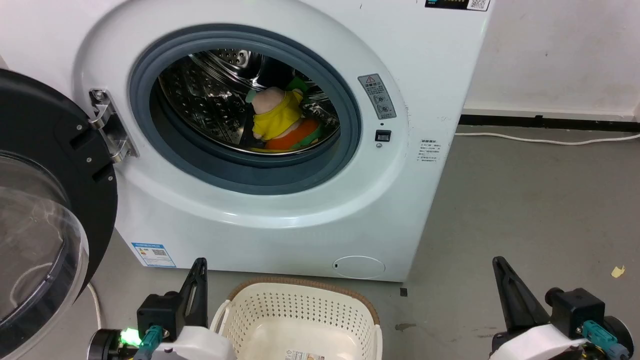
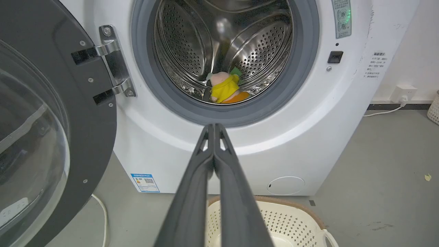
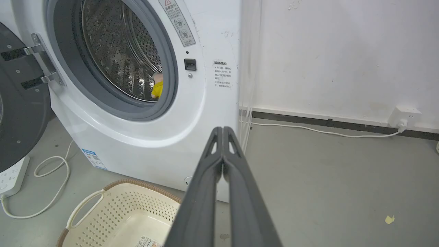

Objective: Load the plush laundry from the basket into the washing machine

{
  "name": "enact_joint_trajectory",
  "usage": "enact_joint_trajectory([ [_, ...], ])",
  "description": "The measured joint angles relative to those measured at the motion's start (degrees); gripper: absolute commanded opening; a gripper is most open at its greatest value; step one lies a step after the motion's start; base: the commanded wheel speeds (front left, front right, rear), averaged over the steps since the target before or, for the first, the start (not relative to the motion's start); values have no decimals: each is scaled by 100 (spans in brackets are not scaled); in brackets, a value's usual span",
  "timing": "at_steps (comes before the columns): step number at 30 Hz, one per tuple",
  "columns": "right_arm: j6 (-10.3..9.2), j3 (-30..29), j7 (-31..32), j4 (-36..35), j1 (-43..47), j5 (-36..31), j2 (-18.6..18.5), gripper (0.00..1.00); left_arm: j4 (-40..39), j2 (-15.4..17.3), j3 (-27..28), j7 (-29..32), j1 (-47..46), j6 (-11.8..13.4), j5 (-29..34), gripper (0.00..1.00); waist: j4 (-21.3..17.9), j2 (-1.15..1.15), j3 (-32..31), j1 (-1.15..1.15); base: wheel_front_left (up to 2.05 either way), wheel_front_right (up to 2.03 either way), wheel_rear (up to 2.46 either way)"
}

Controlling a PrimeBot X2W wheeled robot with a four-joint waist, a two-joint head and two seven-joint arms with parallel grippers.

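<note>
The plush laundry [image 1: 280,122], with its peach head, yellow cloth and orange base, lies inside the steel drum of the white washing machine [image 1: 280,220], whose door [image 1: 45,200] hangs open at the left. It shows in the drum [image 2: 224,88] and as a yellow sliver behind the gasket [image 3: 157,88]. The cream basket [image 1: 300,310] stands on the floor before the washer, holding just a sticker on its bottom. My left gripper [image 1: 200,265] is shut left of the basket; my right gripper [image 1: 497,264] is shut well to its right. Both hold nothing [image 2: 214,127] [image 3: 223,130].
Grey floor spreads to the right of the washer, with a white cable [image 1: 550,141] along the wall's foot and a yellow scrap [image 1: 618,271]. A power strip [image 3: 10,176] and looped cord [image 3: 51,171] lie under the open door. A wall socket [image 3: 404,116] sits at the right.
</note>
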Motion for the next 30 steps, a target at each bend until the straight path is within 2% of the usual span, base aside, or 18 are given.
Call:
enact_joint_trajectory([
  [30,0,-43,357,-63,-154,-359,0,0,-129,-80,219,352,-74,-124,148,0,52,0,-30,0,0,0,0],
])
